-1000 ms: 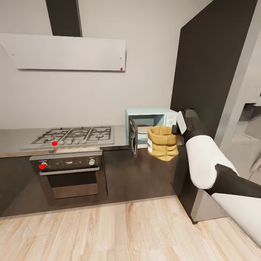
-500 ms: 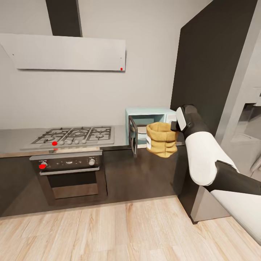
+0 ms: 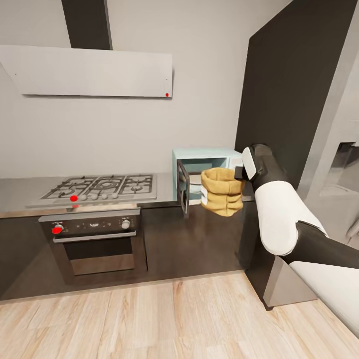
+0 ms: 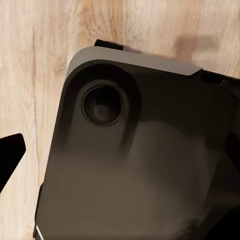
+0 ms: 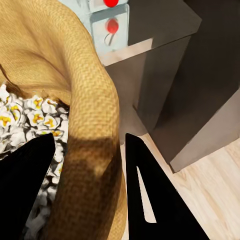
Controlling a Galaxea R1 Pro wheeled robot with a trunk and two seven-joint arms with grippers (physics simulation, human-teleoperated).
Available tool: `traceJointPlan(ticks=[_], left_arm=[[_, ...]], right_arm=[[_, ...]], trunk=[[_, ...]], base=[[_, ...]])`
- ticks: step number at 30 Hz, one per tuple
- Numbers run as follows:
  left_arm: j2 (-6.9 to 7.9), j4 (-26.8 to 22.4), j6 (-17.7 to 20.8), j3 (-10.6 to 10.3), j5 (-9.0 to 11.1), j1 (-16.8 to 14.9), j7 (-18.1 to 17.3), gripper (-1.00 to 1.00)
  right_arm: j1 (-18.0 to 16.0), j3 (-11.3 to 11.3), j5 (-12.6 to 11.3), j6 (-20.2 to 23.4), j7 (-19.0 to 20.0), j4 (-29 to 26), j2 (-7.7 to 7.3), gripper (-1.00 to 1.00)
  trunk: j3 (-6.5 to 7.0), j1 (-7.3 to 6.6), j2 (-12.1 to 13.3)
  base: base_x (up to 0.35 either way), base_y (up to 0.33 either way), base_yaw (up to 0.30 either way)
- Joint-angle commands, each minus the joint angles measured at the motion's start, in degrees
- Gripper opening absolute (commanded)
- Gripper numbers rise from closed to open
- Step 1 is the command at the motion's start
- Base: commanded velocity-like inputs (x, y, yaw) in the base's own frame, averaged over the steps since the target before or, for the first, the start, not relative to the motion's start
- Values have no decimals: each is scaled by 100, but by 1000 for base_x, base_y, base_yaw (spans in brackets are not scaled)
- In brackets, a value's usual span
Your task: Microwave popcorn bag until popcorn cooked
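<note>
My right fingers are pinching the rim of the popcorn bag, one inside among the kernels, one outside. My left fingers are hanging over the wooden floor; I cannot tell how wide they are. I am holding the bag in the air, in front of the microwave, whose door is standing open. I judge the bag could tilt and spill, or snag the door edge or opening frame.
</note>
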Motion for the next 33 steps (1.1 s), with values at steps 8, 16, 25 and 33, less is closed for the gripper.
traceJointPlan(ticks=[8, 16, 25, 33], left_arm=[[0, -8, -7, 14, 17, 2, 15, 100], [0, -8, -7, 18, 17, 2, 15, 100], [-8, -8, -7, 19, 9, 2, 15, 100], [-9, -8, -7, 19, 9, 2, 16, 100]], right_arm=[[-6, -37, 54, 20, 20, -8, 14, -100], [-6, -54, 39, 20, 49, -10, 15, -100], [-6, -211, -230, 20, 69, -7, 10, -100], [-6, -266, -298, 20, 52, 2, 6, -100]], trunk=[[-6, 3, -3], [-6, 3, -3], [-6, 3, -3], [-6, 3, -3]], base=[[311, 0, 0], [321, 0, 0], [319, 0, 0], [157, 0, 0]])
